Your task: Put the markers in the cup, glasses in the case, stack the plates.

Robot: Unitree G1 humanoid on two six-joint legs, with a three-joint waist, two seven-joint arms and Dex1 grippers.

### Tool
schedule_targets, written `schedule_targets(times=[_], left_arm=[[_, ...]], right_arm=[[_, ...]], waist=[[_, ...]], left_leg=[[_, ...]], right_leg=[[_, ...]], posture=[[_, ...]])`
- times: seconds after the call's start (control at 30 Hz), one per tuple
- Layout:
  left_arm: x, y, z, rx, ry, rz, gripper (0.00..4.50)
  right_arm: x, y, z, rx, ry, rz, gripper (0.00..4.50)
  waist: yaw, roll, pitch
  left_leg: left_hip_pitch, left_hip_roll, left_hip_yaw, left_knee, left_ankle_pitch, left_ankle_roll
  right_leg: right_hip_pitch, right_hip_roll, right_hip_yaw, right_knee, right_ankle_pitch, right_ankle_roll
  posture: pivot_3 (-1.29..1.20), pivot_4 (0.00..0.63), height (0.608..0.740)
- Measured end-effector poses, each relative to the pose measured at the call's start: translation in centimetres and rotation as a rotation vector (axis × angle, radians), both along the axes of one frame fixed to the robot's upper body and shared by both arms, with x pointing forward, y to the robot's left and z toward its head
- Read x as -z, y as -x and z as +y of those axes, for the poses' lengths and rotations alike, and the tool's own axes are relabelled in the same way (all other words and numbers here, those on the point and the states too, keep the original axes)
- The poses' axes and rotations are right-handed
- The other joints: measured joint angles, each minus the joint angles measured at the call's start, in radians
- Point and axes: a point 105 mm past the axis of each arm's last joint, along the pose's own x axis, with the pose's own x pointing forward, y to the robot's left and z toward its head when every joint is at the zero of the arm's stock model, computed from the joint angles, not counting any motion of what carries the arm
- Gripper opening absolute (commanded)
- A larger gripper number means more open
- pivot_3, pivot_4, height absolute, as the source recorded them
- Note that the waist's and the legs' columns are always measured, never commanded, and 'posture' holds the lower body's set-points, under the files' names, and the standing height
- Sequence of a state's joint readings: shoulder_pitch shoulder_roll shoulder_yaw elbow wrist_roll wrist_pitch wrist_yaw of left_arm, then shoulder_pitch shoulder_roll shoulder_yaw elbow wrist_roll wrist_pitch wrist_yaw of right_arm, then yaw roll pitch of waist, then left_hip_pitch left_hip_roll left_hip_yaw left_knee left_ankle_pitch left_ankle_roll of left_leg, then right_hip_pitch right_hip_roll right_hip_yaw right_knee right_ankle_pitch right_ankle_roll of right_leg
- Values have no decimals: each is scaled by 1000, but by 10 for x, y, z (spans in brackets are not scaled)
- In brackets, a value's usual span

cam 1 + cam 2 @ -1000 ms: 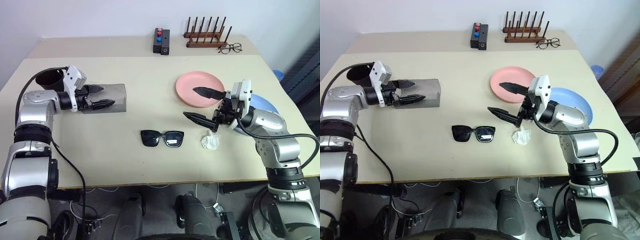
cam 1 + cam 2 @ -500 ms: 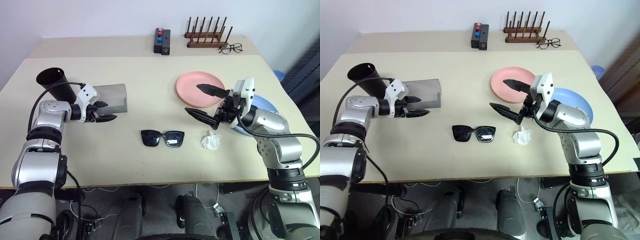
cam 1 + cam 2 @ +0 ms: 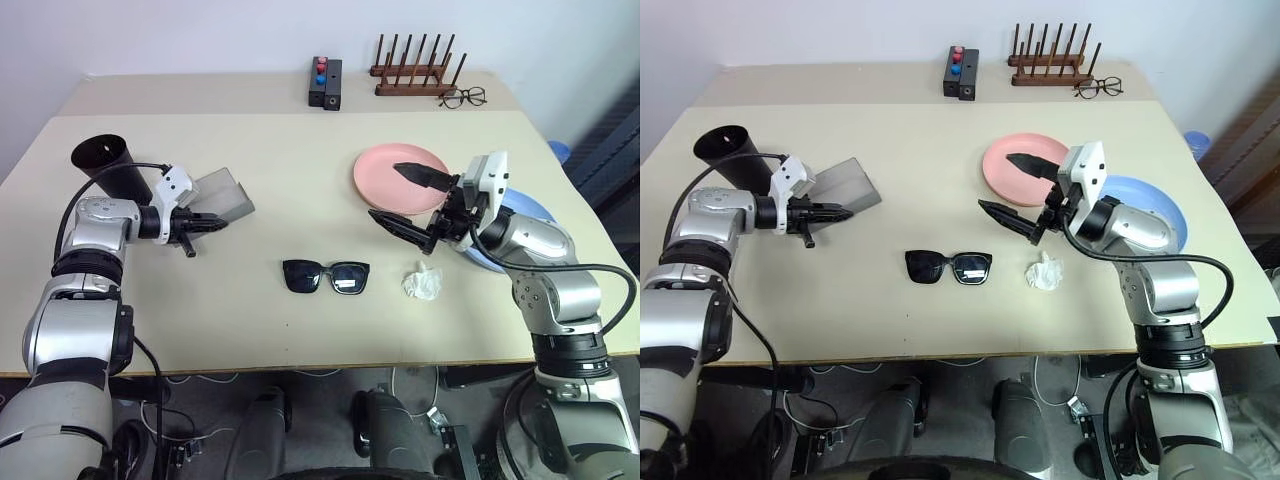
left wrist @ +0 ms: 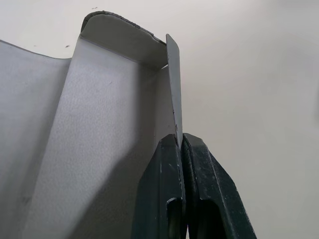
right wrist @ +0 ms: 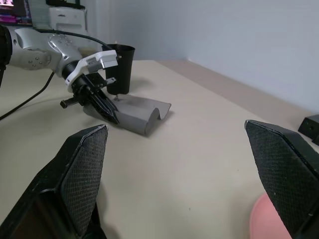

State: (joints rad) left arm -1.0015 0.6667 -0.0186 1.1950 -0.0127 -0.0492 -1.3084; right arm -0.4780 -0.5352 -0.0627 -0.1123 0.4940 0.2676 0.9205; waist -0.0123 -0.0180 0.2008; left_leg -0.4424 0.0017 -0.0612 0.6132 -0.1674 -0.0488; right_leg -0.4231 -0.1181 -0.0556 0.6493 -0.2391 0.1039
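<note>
The grey case [image 3: 225,192] lies at the table's left. My left gripper [image 3: 207,222] is shut on its thin near edge [image 4: 172,89]. Just behind that arm stands the black cup [image 3: 108,165]. The black sunglasses [image 3: 325,276] lie folded in the middle of the table, touched by nothing. My right gripper [image 3: 390,193] hovers open and empty over the near rim of the pink plate [image 3: 385,165]. The blue plate [image 3: 1155,205] lies beside the pink one, partly behind my right arm. The markers are out of view.
A crumpled white paper [image 3: 421,283] lies to the right of the sunglasses. At the back stand a black box with red and blue caps [image 3: 322,82], a wooden peg rack [image 3: 412,72] and wire-framed spectacles [image 3: 460,97].
My left gripper came down from above the case and shut on its near edge, and the case now lies askew on the table. The right arm stayed still.
</note>
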Motion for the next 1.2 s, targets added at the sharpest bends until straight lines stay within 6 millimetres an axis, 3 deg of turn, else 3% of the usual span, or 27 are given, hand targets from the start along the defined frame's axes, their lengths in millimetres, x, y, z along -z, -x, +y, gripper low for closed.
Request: schedule_targets(times=[0.27,0.57,0.67,0.87,1.0,1.2], left_arm=[[-10,12,-10,146,31,12,47],[-14,73,22,299,-126,168,47],[-16,94,18,365,-148,206,47],[0,130,-8,528,-137,294,47],[9,143,-14,564,-136,333,47],[11,145,-10,556,-159,321,47]], right_arm=[[0,-1,3,-8,-3,-5,4500],[0,-2,1,-8,4,-6,4500],[0,-3,3,-12,4,-7,4500],[1,-4,4,-14,7,-8,4500],[1,-4,4,-14,7,-8,4500],[2,-4,4,-14,7,-7,4500]], waist=[[-1,0,0],[-8,1,1],[1,1,1],[0,2,1],[-2,2,1],[-1,2,1]], left_leg=[[0,0,0,0,0,0],[0,2,0,-1,0,0],[0,2,0,-1,0,0],[-1,3,1,-1,0,0],[-1,4,2,-1,0,0],[-1,5,2,-1,0,0]], right_leg=[[0,0,0,0,0,0],[-1,1,1,0,0,-1],[-1,0,1,-2,-2,-6],[-1,1,0,-4,-2,-7],[-2,2,0,-3,-1,-7],[-2,2,0,-4,-1,-7]], posture=[[0,150,740],[0,150,740],[0,150,740],[0,150,740],[0,150,740],[0,150,740]])
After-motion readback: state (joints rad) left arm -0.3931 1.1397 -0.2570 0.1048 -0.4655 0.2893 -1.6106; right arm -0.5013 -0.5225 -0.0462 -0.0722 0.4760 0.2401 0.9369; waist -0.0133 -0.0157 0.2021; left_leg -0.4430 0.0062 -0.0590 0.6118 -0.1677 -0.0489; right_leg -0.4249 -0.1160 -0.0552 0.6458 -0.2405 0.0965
